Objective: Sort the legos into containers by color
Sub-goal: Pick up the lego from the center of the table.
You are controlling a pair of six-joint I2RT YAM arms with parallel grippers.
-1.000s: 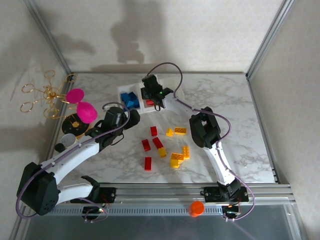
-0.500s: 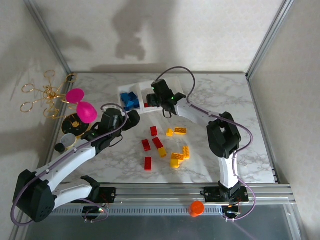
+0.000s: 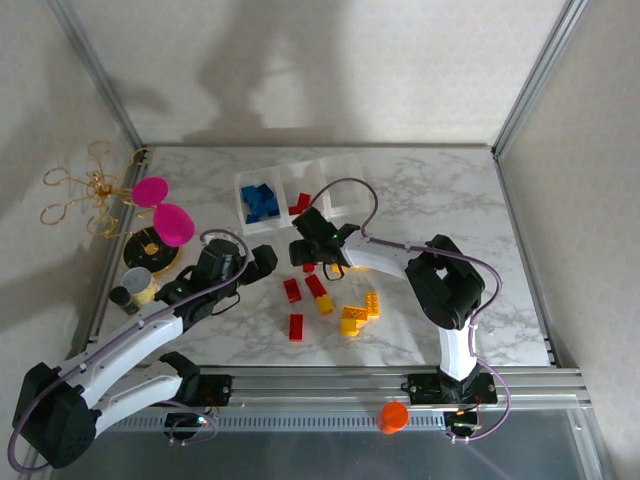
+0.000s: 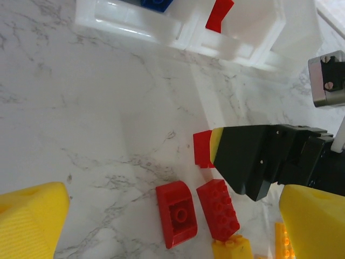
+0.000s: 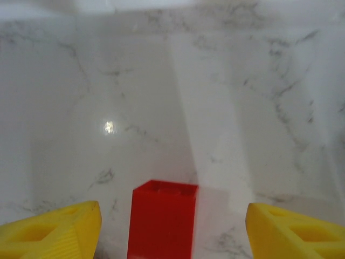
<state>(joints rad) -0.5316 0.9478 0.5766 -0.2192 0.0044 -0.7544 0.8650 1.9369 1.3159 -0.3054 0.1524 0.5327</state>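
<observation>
Blue legos (image 3: 260,203) in the tray (image 3: 335,168)

Soft, even overhead light. Broad blurred shadows fall on the wall (image 3: 300,70) behind the tray (image 3: 342,172); a darker strip edges the tabletop (image 3: 450,200) behind it. From my left wrist the tray's white walls are overexposed; my yellow fingertips (image 4: 29,224) look soft-edged.

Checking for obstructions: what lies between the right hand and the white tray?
Bare marble up to the tray, in the left wrist view; one red lego sits at the right hand.
</observation>
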